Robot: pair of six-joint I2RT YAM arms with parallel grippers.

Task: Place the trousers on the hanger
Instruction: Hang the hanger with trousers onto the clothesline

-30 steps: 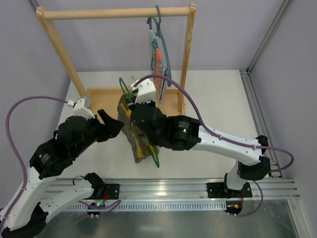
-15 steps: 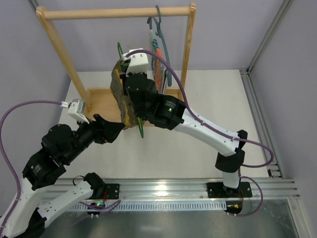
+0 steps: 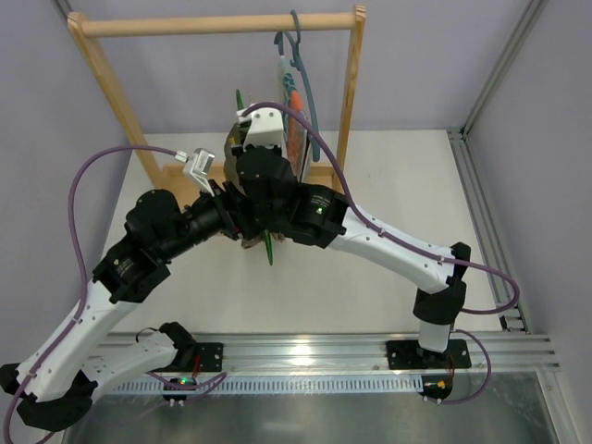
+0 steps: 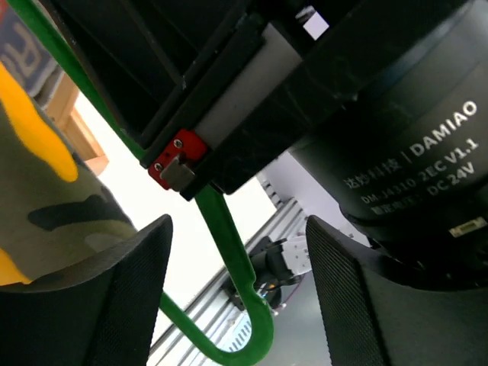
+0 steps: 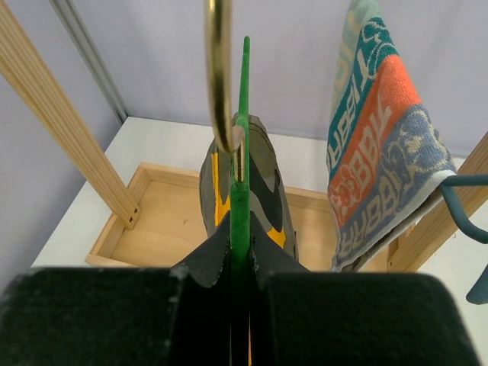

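Observation:
My right gripper [image 5: 242, 255] is shut on the thin green hanger [image 5: 245, 91], just below its metal hook [image 5: 217, 76]. The camouflage trousers [image 5: 263, 183] hang draped over the hanger, beyond the fingers. From above, the right gripper [image 3: 248, 153] holds the hanger [image 3: 268, 248] up in front of the wooden rack. My left gripper [image 3: 231, 211] sits close under the right wrist. Its jaws stand open in the left wrist view [image 4: 236, 301], with the hanger's lower green bar [image 4: 221, 236] passing between the fingers, clear of both. The trousers [image 4: 38, 191] show at the left.
The wooden rack's top rail [image 3: 213, 25] spans the back, above its wooden base tray [image 5: 164, 229]. A striped orange-teal cloth [image 5: 374, 130] hangs there on a grey-blue hanger [image 3: 305, 74], just right of the green one. The right arm's body [image 4: 396, 114] fills the left wrist view.
The right arm has lifted the hanger and trousers up and back toward the rack. The left arm has swung up and right, bringing its open jaws around the hanger's lower bar.

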